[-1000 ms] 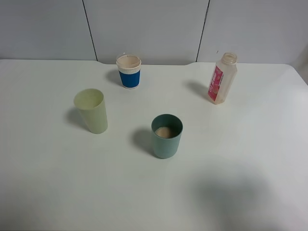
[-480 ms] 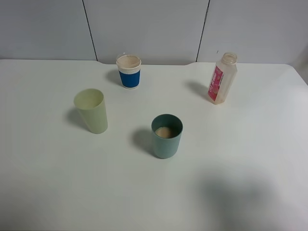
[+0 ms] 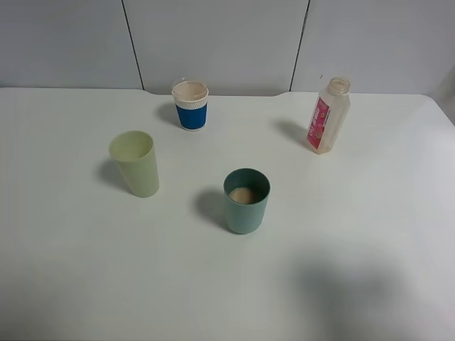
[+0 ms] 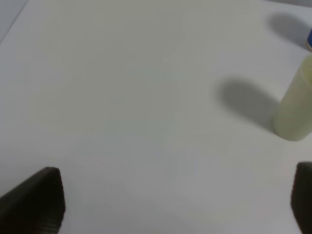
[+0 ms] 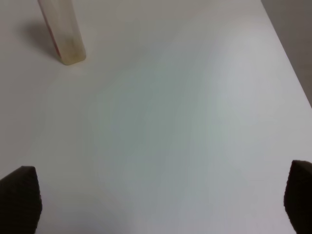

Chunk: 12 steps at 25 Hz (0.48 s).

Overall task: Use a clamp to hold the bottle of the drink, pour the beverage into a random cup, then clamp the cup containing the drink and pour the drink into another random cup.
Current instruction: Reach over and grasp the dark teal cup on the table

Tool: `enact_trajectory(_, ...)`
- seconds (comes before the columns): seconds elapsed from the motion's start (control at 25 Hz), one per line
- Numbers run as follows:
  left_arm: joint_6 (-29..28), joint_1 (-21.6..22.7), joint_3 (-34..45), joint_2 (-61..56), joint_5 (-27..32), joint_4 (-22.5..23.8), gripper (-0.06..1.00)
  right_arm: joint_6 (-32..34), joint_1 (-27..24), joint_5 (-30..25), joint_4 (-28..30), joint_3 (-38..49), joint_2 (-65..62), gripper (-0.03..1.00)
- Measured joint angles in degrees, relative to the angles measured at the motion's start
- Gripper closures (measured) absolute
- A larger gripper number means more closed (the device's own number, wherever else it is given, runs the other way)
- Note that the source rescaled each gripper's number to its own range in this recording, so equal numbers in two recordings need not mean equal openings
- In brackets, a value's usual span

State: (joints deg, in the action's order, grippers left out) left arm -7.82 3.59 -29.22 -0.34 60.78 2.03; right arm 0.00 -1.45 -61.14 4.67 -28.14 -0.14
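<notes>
Standing mid-frame on the desk (image 3: 355, 241), the teal cup (image 3: 247, 213) held drink (image 3: 244, 195); the bottle (image 3: 328, 117) stood upper right, the pale cup (image 3: 135, 167) left. The left tool (image 4: 168, 200) and right tool (image 5: 160, 197) gaped wide, gripping nothing.

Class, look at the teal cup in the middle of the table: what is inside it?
Inside the teal cup sits a pale beige liquid, low down in the dark interior. How deep the liquid goes cannot be seen, because the cup's opaque wall covers it.
</notes>
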Motion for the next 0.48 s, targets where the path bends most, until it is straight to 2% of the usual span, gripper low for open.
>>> enact_trajectory(0.48, 0.0, 0.0, 0.0, 0.0, 0.0, 0.0, 0.15, 0.0, 0.0, 0.0, 0.0, 0.0, 0.0, -0.03)
